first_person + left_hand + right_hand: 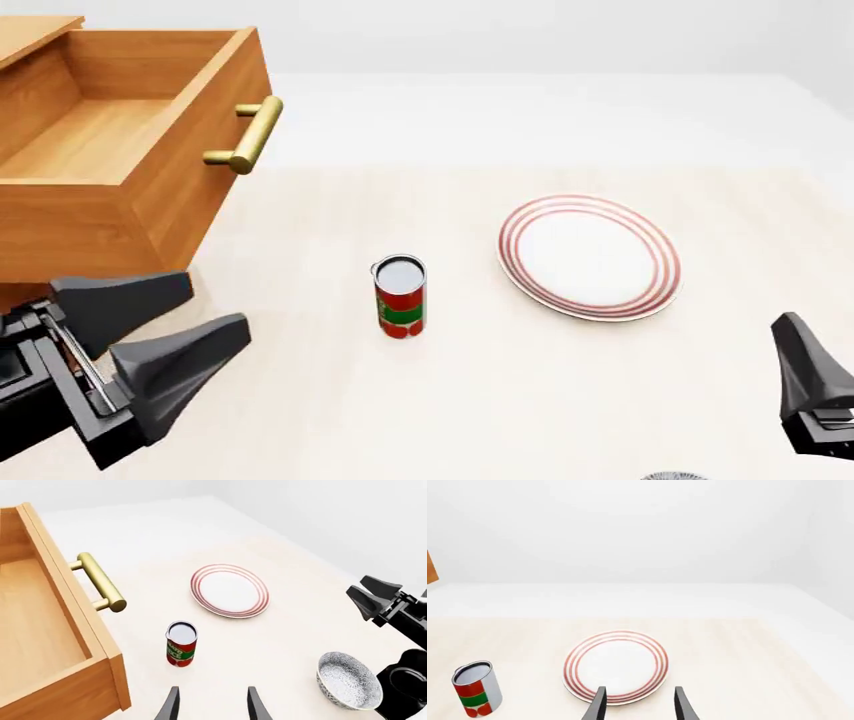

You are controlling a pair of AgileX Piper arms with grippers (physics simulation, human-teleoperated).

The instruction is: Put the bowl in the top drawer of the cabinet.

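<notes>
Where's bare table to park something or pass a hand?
Bare stretches: between the can and the plate, and behind both toward the far edge. The open top drawer is empty too. Tight beside the drawer, where the left gripper sits.

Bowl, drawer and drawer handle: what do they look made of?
Bowl: likely glazed ceramic, white with dense dark speckle. Top drawer: light-brown wood, with visible grain and matte finish. Handle: brass-like metal, a yellowish bar with soft sheen.
</notes>
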